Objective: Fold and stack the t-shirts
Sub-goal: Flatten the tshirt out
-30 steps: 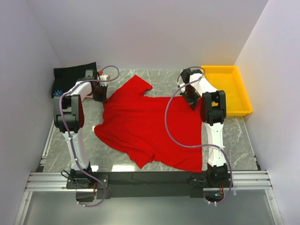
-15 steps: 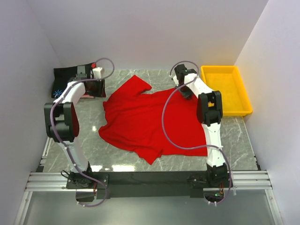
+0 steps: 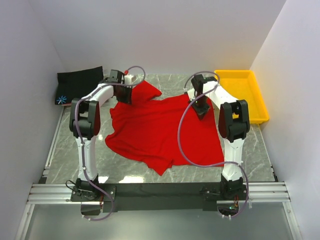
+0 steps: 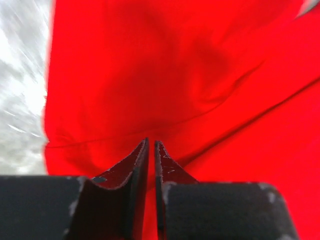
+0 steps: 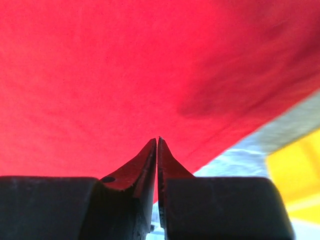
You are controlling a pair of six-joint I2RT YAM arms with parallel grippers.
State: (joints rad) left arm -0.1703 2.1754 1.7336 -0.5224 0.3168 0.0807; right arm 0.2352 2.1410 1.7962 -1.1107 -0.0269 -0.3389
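Red t-shirt [image 3: 160, 130] lies rumpled across the middle of the worktop [image 3: 67, 160], with the black t-shirt [image 3: 80, 80] in the far-left corner. Left hand [image 3: 125, 97] is at the far sleeve and right hand [image 3: 201, 112] at the far right edge, each with fingers pressed almost together, empty just above the red cloth. Best play here: open both hands, lower and grip the cloth, draw apart evenly until that edge goes taut, then lay it flat. Half a second back the left hand was out by the black shirt; now it's swung in onto the sleeve
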